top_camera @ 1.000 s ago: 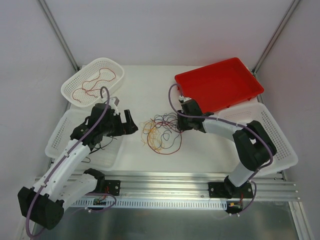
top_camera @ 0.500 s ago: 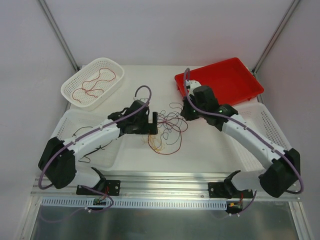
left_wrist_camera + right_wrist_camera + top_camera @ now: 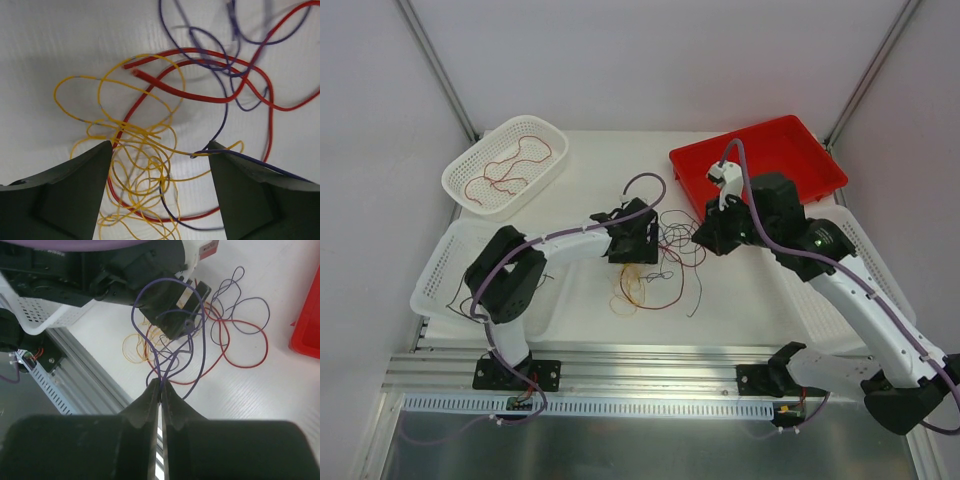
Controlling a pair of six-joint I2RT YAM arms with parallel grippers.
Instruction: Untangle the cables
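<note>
Cables [image 3: 652,272]: loose tangle of thin red, yellow and purple strands on the table [image 3: 600,175], mid-field between the two arms.
Left gripper [image 3: 160,150]: jaws wide apart, low over the tangle, holding nothing. The yellow strands [image 3: 142,170] lie in the gap between its fingers.
Right gripper [image 3: 160,390]: jaws fully closed, pinching the purple strand [image 3: 156,367], which runs from the tips down toward the tangle.
Step in hand (judgement): right arm placed to draw the purple strand clear; left arm placed to pin the rest.
Risk, dragging: the purple strand weaves through the red strand [image 3: 200,97] and the yellow knot. A pull with nothing pinned would likely lift the whole tangle or tighten it.
Risk, mixed grip: purple and red pass close to the yellow knot. Closing the left jaws here could trap the very strand being pulled.
Risk, snagging: a purple loop appears to pass around the left gripper body. Contact cannot be confirmed. Tension could hook it there.
Top view: overall layout, both arms, and the red tray [image 3: 790,150] just beyond the right gripper. Jaw gaps are not readable.
Left wrist view only: yellow knot detail and a purple line crossing one finger. The right gripper is absent.
Right wrist view only: the closed pinch and the loop near the left gripper.
</note>
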